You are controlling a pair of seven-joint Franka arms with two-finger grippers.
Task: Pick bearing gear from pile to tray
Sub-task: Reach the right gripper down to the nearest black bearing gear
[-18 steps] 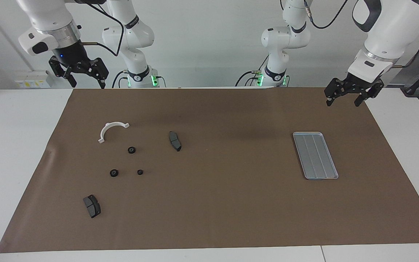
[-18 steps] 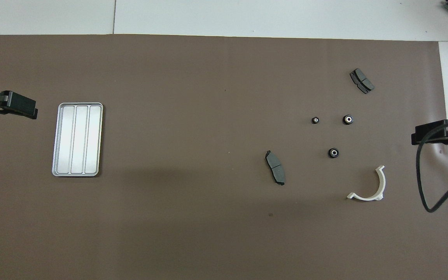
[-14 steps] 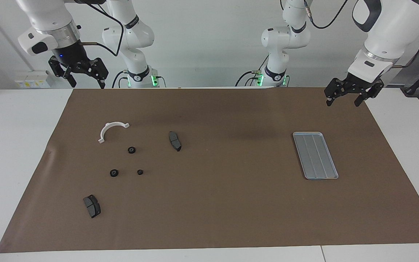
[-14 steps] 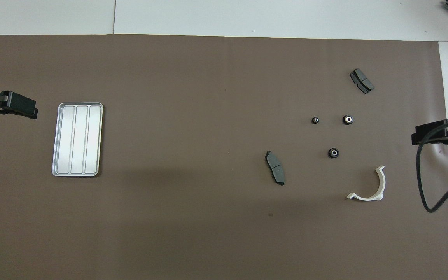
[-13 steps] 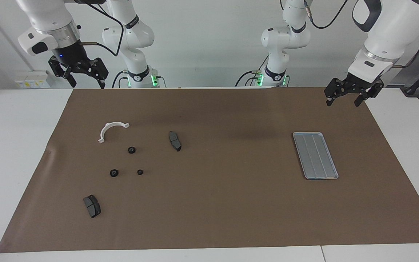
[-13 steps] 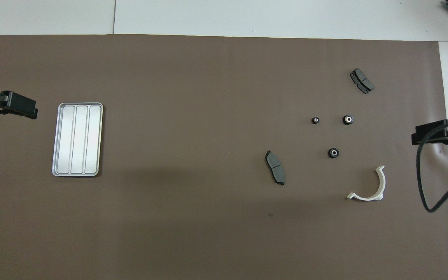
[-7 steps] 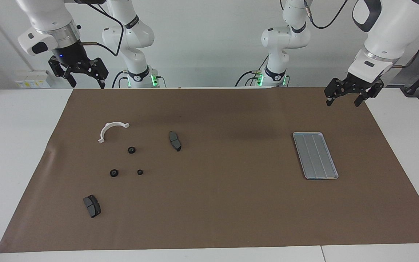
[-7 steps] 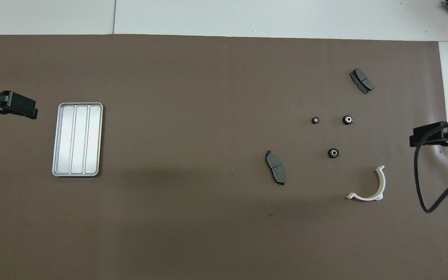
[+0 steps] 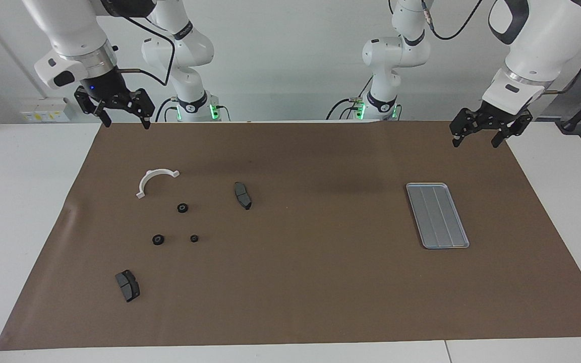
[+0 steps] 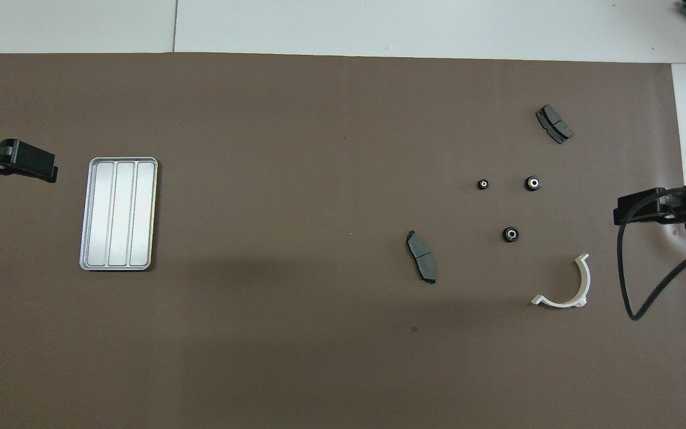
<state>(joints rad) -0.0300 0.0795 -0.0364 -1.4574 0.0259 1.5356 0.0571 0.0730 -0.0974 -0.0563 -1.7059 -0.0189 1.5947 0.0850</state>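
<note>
The pile lies at the right arm's end of the brown mat. It holds three small black bearing gears (image 9: pixel 182 207) (image 9: pixel 158 239) (image 9: pixel 194 238), two dark grey brake pads (image 9: pixel 242 195) (image 9: pixel 127 285) and a white plastic arc (image 9: pixel 154 180). The silver tray (image 9: pixel 437 215) sits at the left arm's end with nothing in it. My right gripper (image 9: pixel 125 123) hangs open in the air over the mat's edge, clear of the pile. My left gripper (image 9: pixel 475 143) waits open in the air near the tray, holding nothing.
The brown mat (image 9: pixel 321 282) covers most of the white table (image 9: pixel 18 212). A black cable (image 10: pixel 635 286) loops down from the right arm beside the white arc. Bare mat lies between the pile and the tray.
My right gripper has shifted a little inward over the mat toward the pile. The left arm and all the parts have stayed put.
</note>
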